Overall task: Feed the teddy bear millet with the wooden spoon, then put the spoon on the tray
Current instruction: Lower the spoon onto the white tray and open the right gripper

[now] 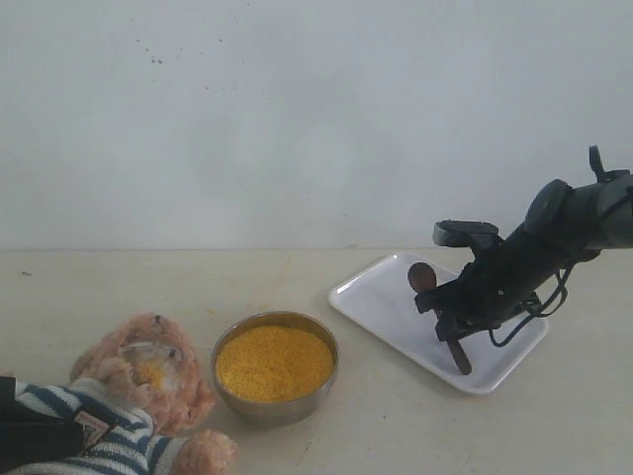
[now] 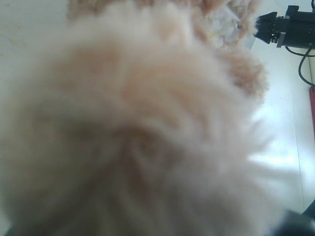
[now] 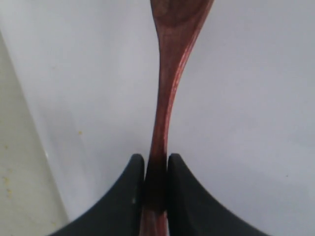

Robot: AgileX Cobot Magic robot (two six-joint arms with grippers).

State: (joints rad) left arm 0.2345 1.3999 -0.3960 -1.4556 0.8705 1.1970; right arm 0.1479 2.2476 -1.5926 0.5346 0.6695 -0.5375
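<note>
dark reddish-brown wooden spoon (image 1: pixel 422 278) (image 3: pixel 165 108) was clamped by its slim handle between the 2 black fingers of the right end effector (image 1: pixel 450 322) (image 3: pixel 156 167). the spoon was over the white tray (image 1: pixel 381 292) (image 3: pixel 246 123), tilted, with its bowl raised and its handle end down near the tray's front rim. the tray lay on the pale desk (image 1: pixel 396 426), at the right. left of it, apart from it, stood 1 round steel bowl (image 1: pixel 274 408) holding a mound of yellow millet (image 1: pixel 274 361). the teddy bear (image 1: pixel 138 371) (image 2: pixel 133 137) lay just beside the bowl at the lower left, in a striped shirt, with yellow grains on its face. a dark part of the left arm (image 1: pixel 25 435) overlapped the bear's body. the left end effector's fingers did not show, and its wrist camera was filled with blurred fur, so i could not tell its state.
</note>
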